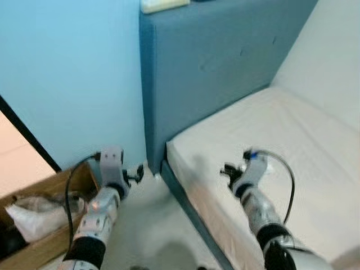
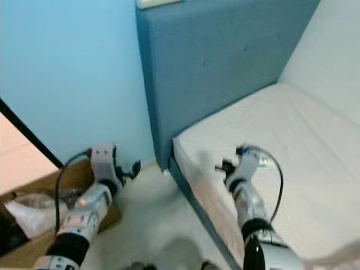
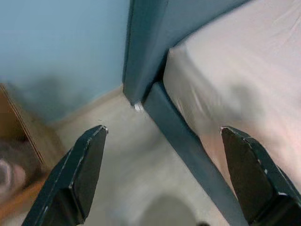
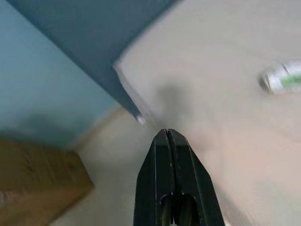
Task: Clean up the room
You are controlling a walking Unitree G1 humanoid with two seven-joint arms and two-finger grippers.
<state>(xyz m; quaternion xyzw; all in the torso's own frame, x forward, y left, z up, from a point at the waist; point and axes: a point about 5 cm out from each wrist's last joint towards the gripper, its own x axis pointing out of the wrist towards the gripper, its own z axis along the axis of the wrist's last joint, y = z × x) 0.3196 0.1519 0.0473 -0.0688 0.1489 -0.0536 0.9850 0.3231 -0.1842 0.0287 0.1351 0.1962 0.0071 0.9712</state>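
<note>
Approach step, judging by the pose. Left gripper (image 3: 162, 174) spread wide over the floor (image 1: 152, 225) beside the cardboard box (image 1: 42, 225); right gripper (image 4: 171, 155) clenched empty above the near-left mattress (image 1: 292, 146). Small bottle (image 4: 281, 77), green-labelled, lying just right of it. Next: open and reach right.
</note>
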